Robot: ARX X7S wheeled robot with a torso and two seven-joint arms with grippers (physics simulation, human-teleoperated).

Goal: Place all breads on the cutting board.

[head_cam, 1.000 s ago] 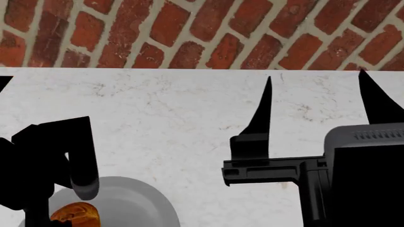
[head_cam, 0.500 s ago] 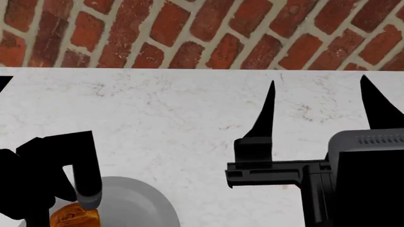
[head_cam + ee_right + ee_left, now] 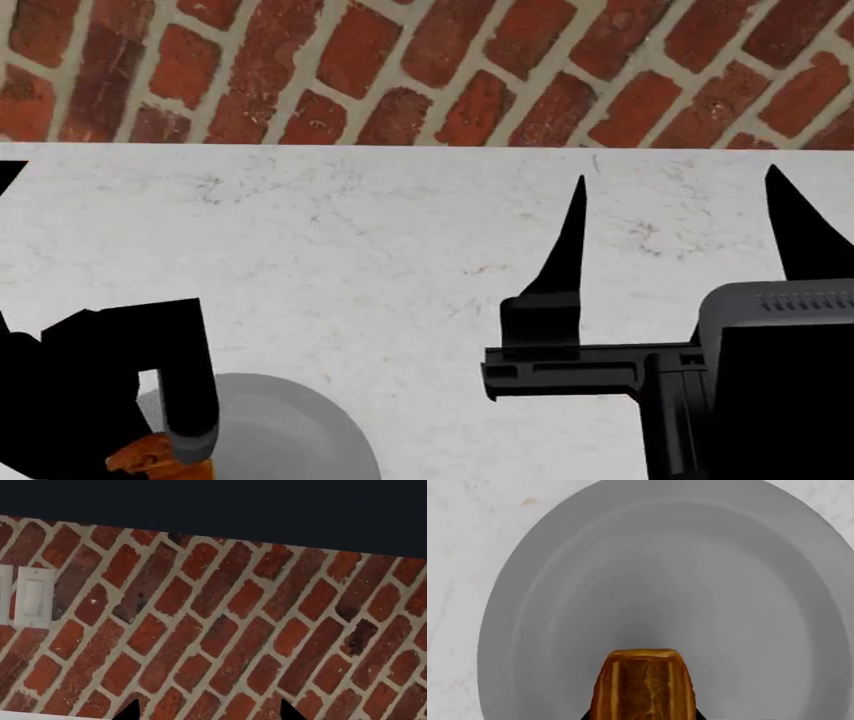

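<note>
Head view: the left gripper (image 3: 167, 440) is sinking lower toward the round grey plate (image 3: 300, 435) than it was a second ago. One black finger (image 3: 187, 395) is now reaching down past the plate's rim and covering more of the golden-orange loaf (image 3: 140, 458), which is showing less than before. This is looking like the final descent onto the first bread, so the pick-up is only starting and nothing is on a cutting board yet; no board is appearing in any view. The second finger is hiding behind the arm's black body, so the gap cannot be read here. The right gripper (image 3: 674, 235) is drifting very slightly, hanging above the bare white counter (image 3: 360, 240) with its two pointed fingers wide apart and nothing between them.

Left wrist view: the loaf (image 3: 644, 685) is sitting on the grey plate (image 3: 527, 605), directly between where the fingers would be and close under the camera. Only slivers of black are peeking out beside its near end, so I cannot tell whether the fingers are touching it or just flanking it.

Right wrist view: two black fingertips (image 3: 129, 711) are showing well apart against a red brick wall (image 3: 220, 620), gripping nothing. A white wall switch (image 3: 32, 597) is off to one side.
</note>
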